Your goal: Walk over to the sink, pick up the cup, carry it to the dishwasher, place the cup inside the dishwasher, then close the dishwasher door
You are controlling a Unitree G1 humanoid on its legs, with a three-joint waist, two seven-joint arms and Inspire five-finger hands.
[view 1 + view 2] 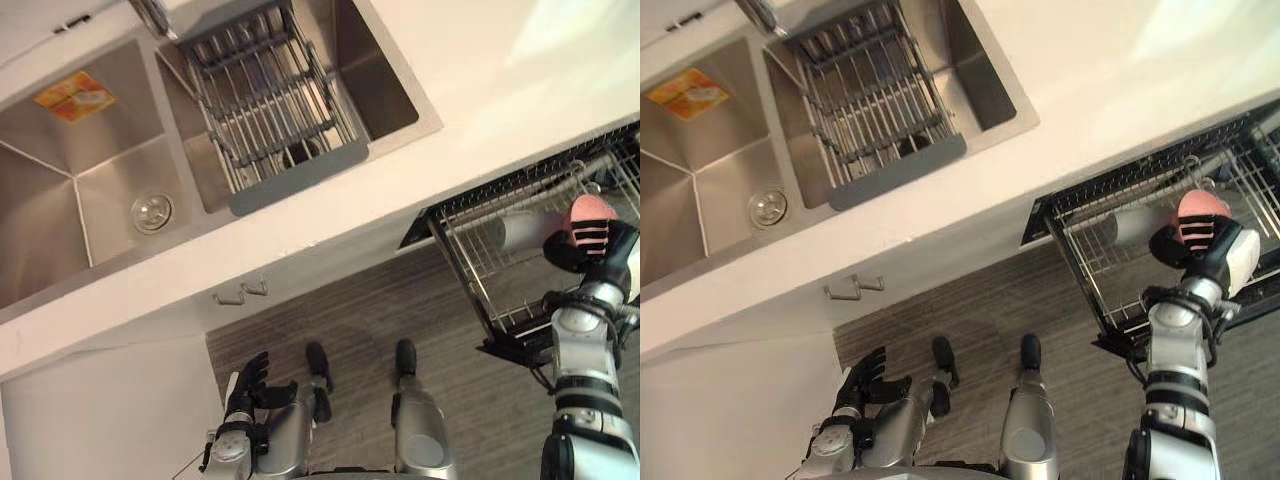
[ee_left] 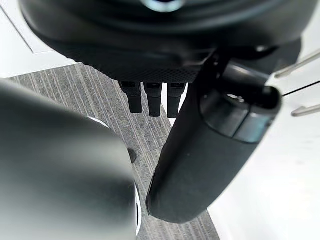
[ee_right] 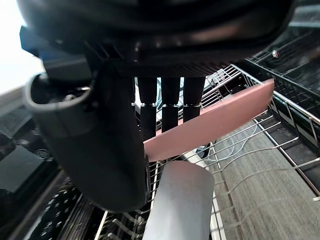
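Note:
A pink cup point(image 1: 592, 209) is held in my right hand point(image 1: 590, 248), which is shut on it above the pulled-out wire rack point(image 1: 468, 262) of the dishwasher at the right. In the right wrist view the cup's pink side point(image 3: 220, 117) shows past the fingers point(image 3: 170, 107), tilted over the rack's wires. A grey metal cylinder point(image 1: 520, 230) lies in the rack right beside the cup. My left hand point(image 1: 248, 385) hangs low by the white cabinet front, fingers relaxed and holding nothing.
A steel double sink point(image 1: 90, 180) is set in the white counter point(image 1: 480, 70) at the left, with a wire draining basket point(image 1: 270, 100) across one basin. An orange packet point(image 1: 75, 97) lies in the other. Two cabinet handles stick out below the counter.

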